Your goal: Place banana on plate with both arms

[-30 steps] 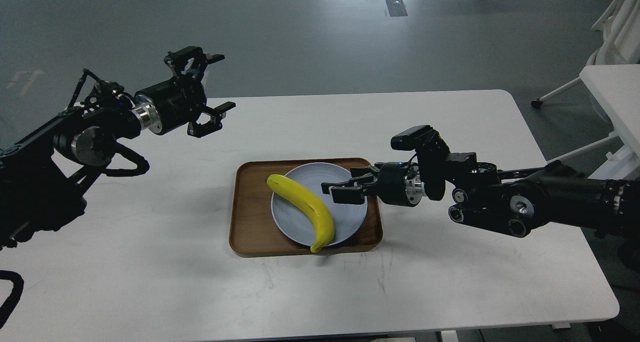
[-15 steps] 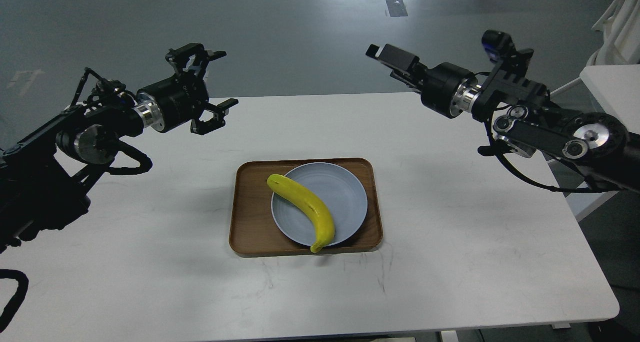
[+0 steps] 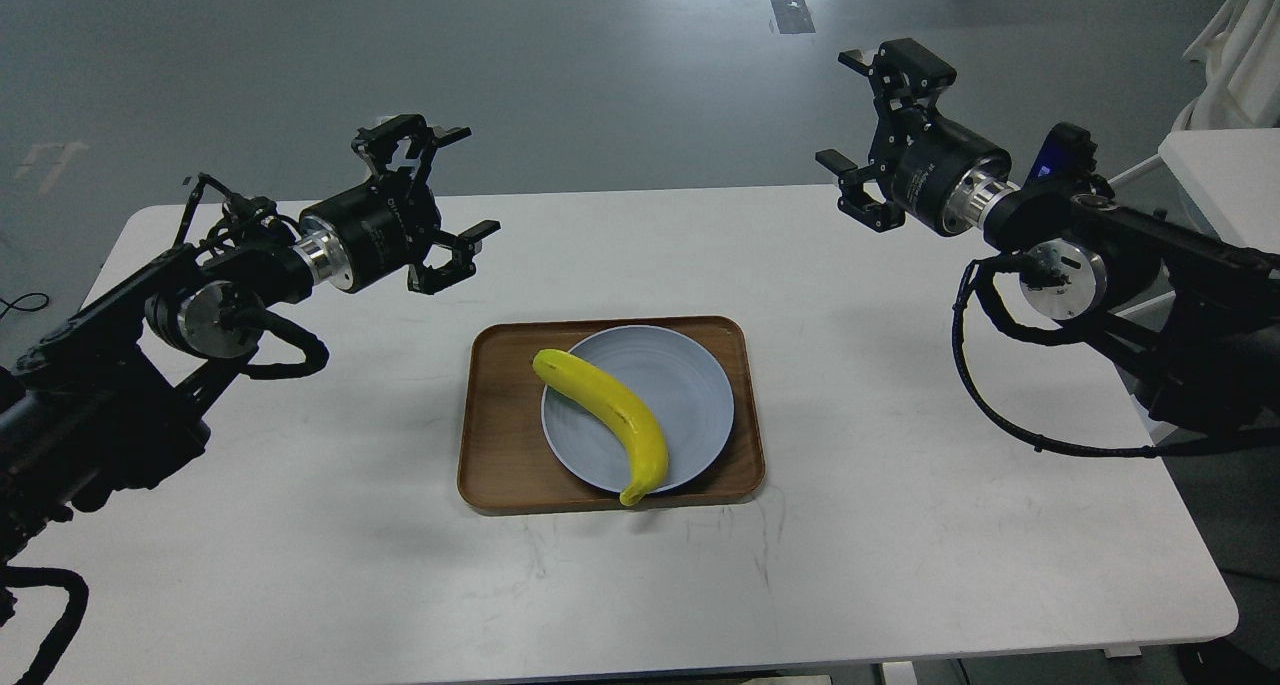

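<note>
The banana (image 3: 604, 417), smooth, curved and bright yellow, lies diagonally across the plate (image 3: 690, 385), both ends reaching past the low rim. The plate is round, shallow and pale blue-lavender, and sits inside a rectangular brown wooden tray (image 3: 492, 435) with rounded corners on the matte white surface (image 3: 900, 525). The plate's near-left part is hidden under the fruit. The left gripper (image 3: 447, 193) hangs open wide above the surface's far left, empty. The right gripper (image 3: 868, 117), a second ago low beside the plate, is now raised far right, fingers spread, empty.
</note>
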